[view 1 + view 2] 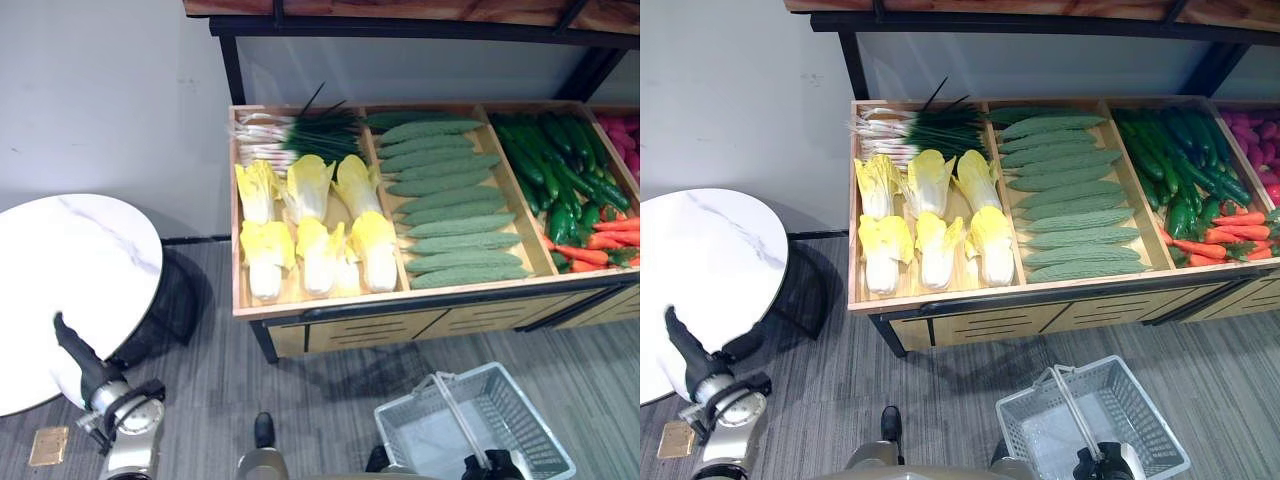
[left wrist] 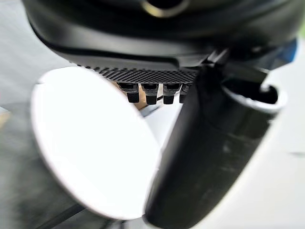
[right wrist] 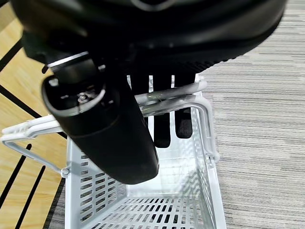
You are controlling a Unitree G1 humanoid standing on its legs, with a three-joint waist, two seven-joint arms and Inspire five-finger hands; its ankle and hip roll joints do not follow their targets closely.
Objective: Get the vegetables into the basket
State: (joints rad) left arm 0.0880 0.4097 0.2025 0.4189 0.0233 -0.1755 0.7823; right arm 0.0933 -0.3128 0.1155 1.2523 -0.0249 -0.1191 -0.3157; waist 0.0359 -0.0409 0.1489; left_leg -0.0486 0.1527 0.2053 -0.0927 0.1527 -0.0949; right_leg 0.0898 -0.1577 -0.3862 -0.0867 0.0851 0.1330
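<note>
Your right hand [image 3: 143, 95] has its fingers curled under the paired handles [image 3: 167, 98] of the white basket [image 1: 520, 400], which hangs low at your right, in front of the wooden stand [image 1: 340, 310], and looks empty. Your left hand [image 1: 75, 350] is low at your left, over the edge of the round white table [image 1: 70, 270]; its fingers look straight and relaxed, and it holds nothing. All the vegetables are up in the stand: cabbages [image 1: 310, 225] and green onions [image 1: 295, 135] in the left bin, bitter gourds [image 1: 445, 205] in the middle one, cucumbers [image 1: 555, 160] and carrots [image 1: 600, 245] further right. The step in hand seems to be fetching the first one. Keep the basket grip firm and level, so the handles do not slip off your fingers. Bring your left hand up and over the front rail, not through it, and go for a front-row cabbage, the nearest to that arm. Take it round the thick white base, since the leafy top would likely crush or slide. Then bring the basket under it instead of reaching far across.
</note>
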